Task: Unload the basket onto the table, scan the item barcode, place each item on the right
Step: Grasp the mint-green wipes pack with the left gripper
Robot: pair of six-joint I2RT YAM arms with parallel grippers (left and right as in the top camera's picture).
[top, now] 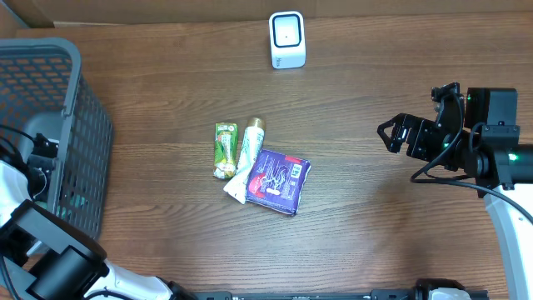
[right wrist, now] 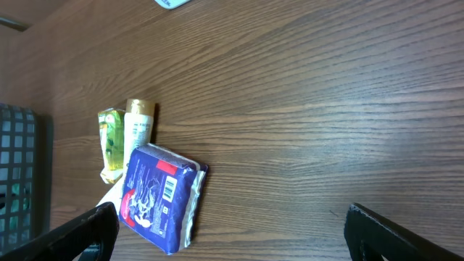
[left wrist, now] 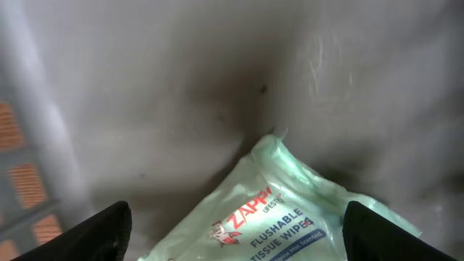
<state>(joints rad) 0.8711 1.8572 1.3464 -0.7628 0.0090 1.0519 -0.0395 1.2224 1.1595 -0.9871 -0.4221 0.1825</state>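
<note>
Over the table, overhead view: a green packet (top: 225,150), a tube (top: 248,158) and a purple packet (top: 279,181) lie touching in a cluster at the middle. A white scanner (top: 287,39) stands well apart at the far edge.
Basket, overhead view: a grey basket (top: 92,142) sits at the left, with the left arm (top: 50,246) reaching into it.
Right gripper, overhead view: the right gripper (top: 391,133) hovers spread wide and empty, well to the right of the cluster.
Left wrist view: the left gripper (left wrist: 243,239) is spread wide and holds nothing. A pale green wipes pack (left wrist: 290,210) lies below it on the basket floor.
Right wrist view: the purple packet lies face up, its white barcode (right wrist: 168,190) showing.
Progress: the wipes pack looks dealt with. The three table items seem unscanned, and none is at the scanner.
Item's look: the purple packet is soft, glossy and pillowy. It likely needs turning towards the scanner.
</note>
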